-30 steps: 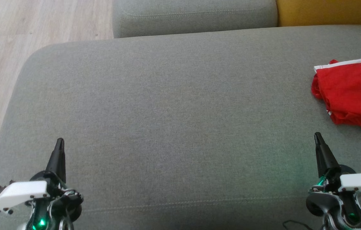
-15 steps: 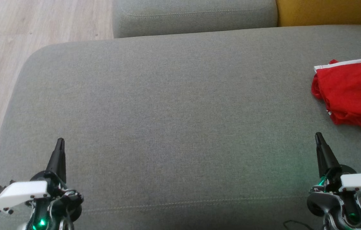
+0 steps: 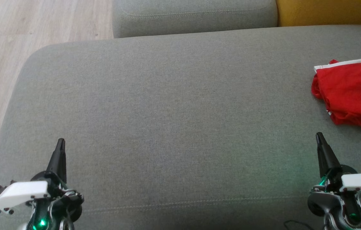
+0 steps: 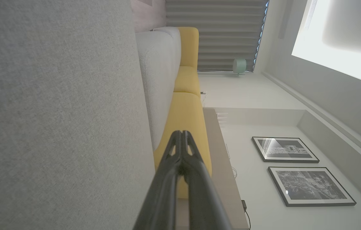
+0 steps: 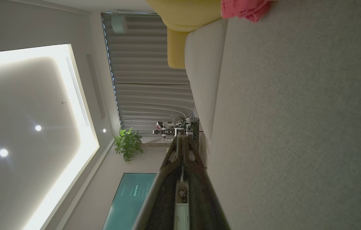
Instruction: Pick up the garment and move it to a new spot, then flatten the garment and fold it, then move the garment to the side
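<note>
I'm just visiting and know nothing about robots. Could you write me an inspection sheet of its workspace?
Surface: grey sofa cushion, mostly bare.
Job's things: red garment with white trim, crumpled at the cushion's right side, untouched.
Clutter: nothing seen.
End effectors: left end effector and right end effector both shut, empty, near the front edge.
Cables: thin dark cable beside the right end effector's base.
Surroundings: wooden floor, yellow cushion, curtains, potted plant, framed pictures.
</note>
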`<state>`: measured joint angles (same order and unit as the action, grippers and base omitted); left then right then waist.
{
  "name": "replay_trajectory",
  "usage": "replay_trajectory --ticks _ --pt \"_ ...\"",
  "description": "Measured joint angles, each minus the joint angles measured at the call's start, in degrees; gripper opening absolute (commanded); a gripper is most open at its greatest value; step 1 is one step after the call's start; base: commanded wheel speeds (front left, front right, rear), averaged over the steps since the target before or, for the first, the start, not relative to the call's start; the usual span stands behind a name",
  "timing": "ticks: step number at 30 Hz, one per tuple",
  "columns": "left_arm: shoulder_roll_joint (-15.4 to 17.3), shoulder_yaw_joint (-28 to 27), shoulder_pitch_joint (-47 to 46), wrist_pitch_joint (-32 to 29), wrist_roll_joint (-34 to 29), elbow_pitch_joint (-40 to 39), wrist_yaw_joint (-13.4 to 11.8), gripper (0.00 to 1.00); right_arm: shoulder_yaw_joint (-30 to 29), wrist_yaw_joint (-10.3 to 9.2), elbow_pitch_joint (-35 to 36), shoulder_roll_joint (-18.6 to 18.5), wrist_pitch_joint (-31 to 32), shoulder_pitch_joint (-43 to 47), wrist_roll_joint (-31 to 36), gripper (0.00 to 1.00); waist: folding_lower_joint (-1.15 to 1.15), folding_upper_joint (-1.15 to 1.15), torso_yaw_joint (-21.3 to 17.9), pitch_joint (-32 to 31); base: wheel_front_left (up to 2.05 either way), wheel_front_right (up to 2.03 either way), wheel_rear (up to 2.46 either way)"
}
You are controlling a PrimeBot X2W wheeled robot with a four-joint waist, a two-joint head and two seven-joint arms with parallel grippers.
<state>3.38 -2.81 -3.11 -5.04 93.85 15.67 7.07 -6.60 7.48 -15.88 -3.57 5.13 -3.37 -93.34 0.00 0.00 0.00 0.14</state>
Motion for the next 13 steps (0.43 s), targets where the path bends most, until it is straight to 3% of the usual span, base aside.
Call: replay_trajectory --ticks 13 --pt "-0.05 -0.13 0.00 -0.25 -0.09 0.04 0.00 0.00 -0.18 0.00 -0.01 0.03 0.01 0.00 0.00 0.00 0.00 0.00 0.00 0.00 0.00 0.00 0.00"
